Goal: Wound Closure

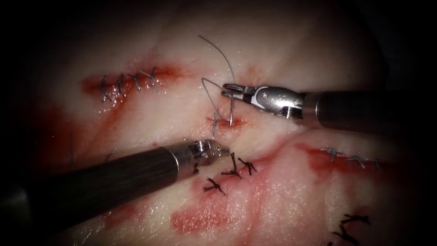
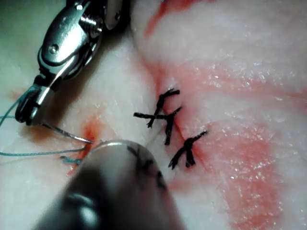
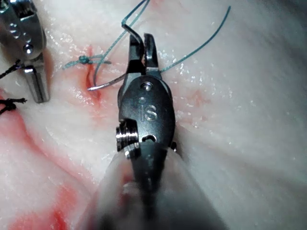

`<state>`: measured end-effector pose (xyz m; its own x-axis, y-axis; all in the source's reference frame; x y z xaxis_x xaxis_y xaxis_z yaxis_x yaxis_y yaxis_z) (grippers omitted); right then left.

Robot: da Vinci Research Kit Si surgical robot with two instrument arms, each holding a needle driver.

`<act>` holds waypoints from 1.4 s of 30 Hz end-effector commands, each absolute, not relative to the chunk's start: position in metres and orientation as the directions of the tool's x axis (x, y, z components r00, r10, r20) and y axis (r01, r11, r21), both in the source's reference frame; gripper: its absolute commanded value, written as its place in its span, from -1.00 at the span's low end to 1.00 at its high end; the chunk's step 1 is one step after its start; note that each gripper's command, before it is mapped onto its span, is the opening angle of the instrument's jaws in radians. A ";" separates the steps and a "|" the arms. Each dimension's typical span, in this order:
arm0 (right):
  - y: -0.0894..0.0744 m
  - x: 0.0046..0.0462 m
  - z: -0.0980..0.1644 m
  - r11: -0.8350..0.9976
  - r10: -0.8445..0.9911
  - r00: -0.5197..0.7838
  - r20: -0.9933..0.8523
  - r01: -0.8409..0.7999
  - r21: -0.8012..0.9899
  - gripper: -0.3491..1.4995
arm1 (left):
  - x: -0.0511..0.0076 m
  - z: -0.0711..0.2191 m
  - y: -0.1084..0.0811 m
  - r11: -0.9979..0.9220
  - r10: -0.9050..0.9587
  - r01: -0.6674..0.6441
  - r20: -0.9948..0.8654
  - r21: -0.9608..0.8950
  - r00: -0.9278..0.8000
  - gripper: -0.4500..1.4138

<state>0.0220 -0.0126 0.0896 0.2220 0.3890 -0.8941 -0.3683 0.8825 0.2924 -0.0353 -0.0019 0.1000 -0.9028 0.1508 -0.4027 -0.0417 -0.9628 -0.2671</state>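
Observation:
My right tool (image 1: 231,90) reaches in from the right, shut on the curved needle (image 1: 232,109) near its tail end. The needle hangs down from the jaws, and its tip meets the tissue at the small red cut (image 1: 225,122); how deep it sits I cannot tell. Blue-grey thread (image 1: 223,54) loops up from the needle's tail, and a knotted stitch (image 1: 214,121) lies on the cut's left side. In the right wrist view the right tool (image 3: 139,45) grips the needle (image 3: 108,85). My left tool (image 1: 223,151) lies just below the cut, shut and holding nothing.
Older sutured cuts surround the site: blue stitches (image 1: 129,82) at the upper left, black stitches (image 1: 234,169) just below the left tool, blue ones (image 1: 350,157) at the right and black ones (image 1: 350,225) at the lower right. Red fluid (image 1: 195,221) stains the tissue.

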 end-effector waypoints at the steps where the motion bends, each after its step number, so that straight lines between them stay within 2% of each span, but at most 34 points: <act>1: -0.012 0.0229 0.090 0.868 0.423 0.201 -0.883 -0.371 0.331 -1.00 | -0.0358 0.101 -0.001 -0.964 0.147 -0.039 -0.405 -0.263 -0.902 -0.46; 10: -0.013 0.0224 0.090 0.835 0.502 0.182 -0.845 -0.353 0.421 -1.00 | -0.0347 0.101 -0.001 -0.962 0.149 -0.037 -0.408 -0.270 -0.901 -0.46; 22: -0.014 0.0233 0.090 0.810 0.577 0.169 -0.799 -0.240 0.535 -1.00 | -0.0333 0.100 -0.001 -0.961 0.138 -0.021 -0.416 -0.274 -0.899 -0.48; 31: -0.015 0.0232 0.090 0.580 0.811 0.097 -0.577 -0.265 0.770 -1.00 | -0.0333 0.100 -0.001 -0.961 0.143 -0.026 -0.414 -0.276 -0.899 -0.48; 42: -0.018 0.0237 0.089 0.438 0.898 0.073 -0.434 -0.238 0.867 -1.00 | -0.0333 0.100 0.000 -0.959 0.146 -0.025 -0.416 -0.282 -0.898 -0.48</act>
<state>0.0228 -0.0187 0.0889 0.0684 0.9068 -0.4159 -0.2378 0.4197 0.8759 -0.0328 -0.0006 0.0995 -0.8915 0.1367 -0.4318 -0.0149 -0.9617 -0.2737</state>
